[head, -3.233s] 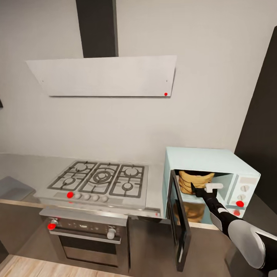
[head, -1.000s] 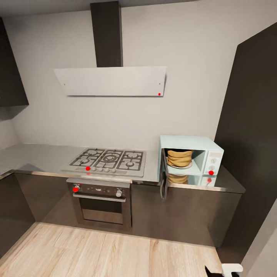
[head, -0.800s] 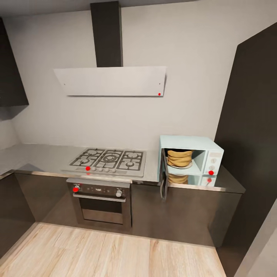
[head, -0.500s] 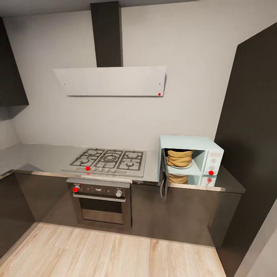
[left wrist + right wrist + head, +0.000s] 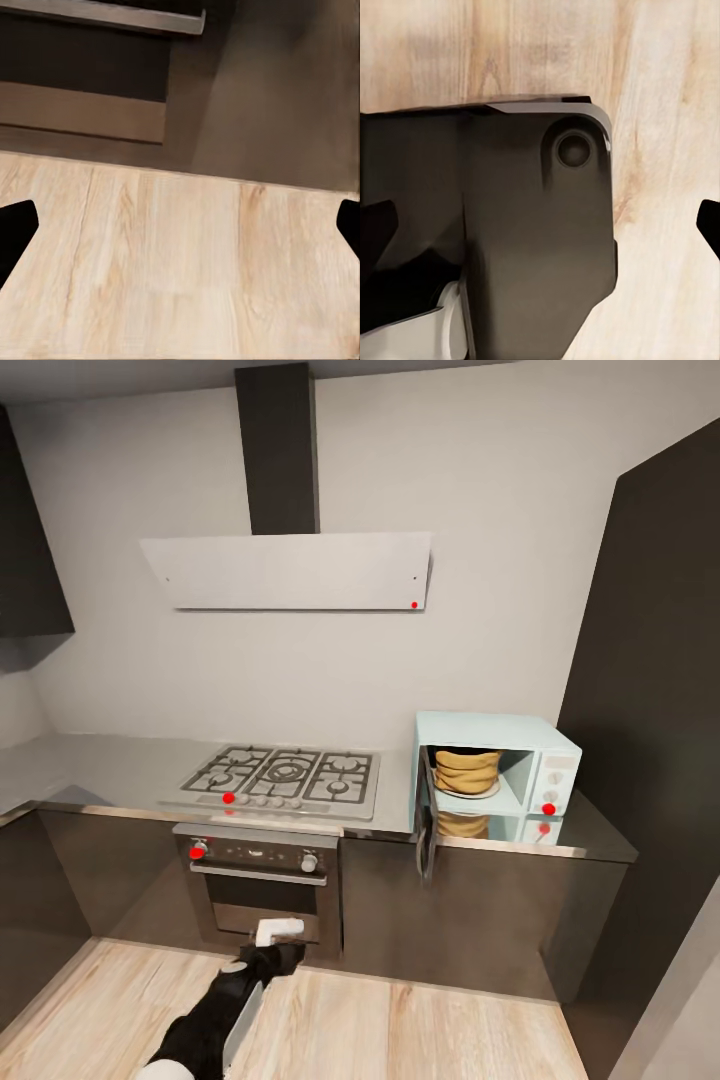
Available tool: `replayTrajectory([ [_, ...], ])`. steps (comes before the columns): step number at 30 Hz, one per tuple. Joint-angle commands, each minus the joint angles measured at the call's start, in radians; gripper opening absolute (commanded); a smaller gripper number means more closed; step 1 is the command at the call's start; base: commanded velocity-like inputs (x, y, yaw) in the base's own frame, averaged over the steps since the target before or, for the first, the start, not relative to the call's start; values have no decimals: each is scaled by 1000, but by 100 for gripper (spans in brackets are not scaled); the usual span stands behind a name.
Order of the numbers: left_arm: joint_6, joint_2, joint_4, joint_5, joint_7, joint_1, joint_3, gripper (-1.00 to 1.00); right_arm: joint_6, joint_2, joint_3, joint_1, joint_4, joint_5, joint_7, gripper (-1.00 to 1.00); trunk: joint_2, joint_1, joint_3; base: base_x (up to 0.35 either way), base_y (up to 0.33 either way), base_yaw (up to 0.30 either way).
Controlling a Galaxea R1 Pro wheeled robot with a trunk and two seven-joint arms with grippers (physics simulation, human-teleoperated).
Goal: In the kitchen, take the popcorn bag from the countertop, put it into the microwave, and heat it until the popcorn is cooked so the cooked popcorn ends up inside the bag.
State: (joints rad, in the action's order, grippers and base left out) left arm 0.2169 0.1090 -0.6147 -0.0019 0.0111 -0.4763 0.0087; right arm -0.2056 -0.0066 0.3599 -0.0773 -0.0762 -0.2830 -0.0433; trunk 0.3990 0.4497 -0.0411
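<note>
The microwave [image 5: 497, 765] is sitting at the right end of the counter [image 5: 110, 770], with its dark door [image 5: 428, 830] hanging wide open toward the room. The popcorn bag [image 5: 467, 769] is resting inside the cavity on a pale plate [image 5: 466, 791], and its yellow reflection is showing in the shiny counter surface below. No kernels can be made out at this distance. To the left of the microwave the gas hob [image 5: 283, 778] is lying set into the counter, with the built-in oven [image 5: 262, 890] beneath it and the slanted white hood [image 5: 288, 570] hanging on the wall above.

The left arm is reaching up from the lower edge of the head view, and the left gripper [image 5: 277, 932] is hovering over the wooden floor [image 5: 400, 1030] in front of the oven, well apart from the microwave. In the left wrist view its two dark fingers [image 5: 15, 232] are standing spread wide at the picture's edges, holding nothing, with floorboards and the dark cabinet base between them.

In the right wrist view the right gripper [image 5: 544, 225] is likewise showing its fingers [image 5: 710, 225] parted wide and holding nothing, pointing down at a dark part of the robot's own body [image 5: 532, 247] and the floor beyond.
</note>
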Motion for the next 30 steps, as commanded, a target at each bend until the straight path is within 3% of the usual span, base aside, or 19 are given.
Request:
replayTrajectory([
  [1, 6, 10, 43, -1, 1, -41, 1, 100, -6, 0, 8, -1, -4, -5, -1, 100, 1, 0, 1, 0, 0, 0],
  [3, 0, 26, 106, -2, 1, -116, 1, 100, -6, 0, 8, -1, -4, -5, -1, 100, 1, 0, 1, 0, 0, 0],
  [8, -23, 44, 87, -3, 2, -166, -1, 100, -6, 2, 8, -1, -4, -5, -1, 100, 1, 0, 1, 8, 0, 0],
  [13, -43, 46, 66, -3, 3, -172, -1, 100, -6, 2, 9, -1, -4, -5, -2, 100, 1, 0, 1, 280, 0, 0],
  [18, -112, 44, 52, -3, 3, -173, -1, 100, -6, 2, 8, -1, -4, -5, -2, 100, 1, 0, 1, 340, 0, 0],
  [25, -123, 43, -12, -3, -4, -173, -2, 100, -6, 1, 8, -1, -4, -5, -2, 100, 1, 0, 1, 331, 0, 0],
  [27, -121, 42, -46, -4, -29, -173, -17, 100, -6, 1, 8, -1, -4, -5, -3, 100, 1, 0, 1, 109, 0, -2],
  [30, -113, 30, -64, -3, -231, -173, -136, 100, -6, 1, 8, -1, -4, -5, -3, 100, 1, 0, 1, 21, 0, -85],
])
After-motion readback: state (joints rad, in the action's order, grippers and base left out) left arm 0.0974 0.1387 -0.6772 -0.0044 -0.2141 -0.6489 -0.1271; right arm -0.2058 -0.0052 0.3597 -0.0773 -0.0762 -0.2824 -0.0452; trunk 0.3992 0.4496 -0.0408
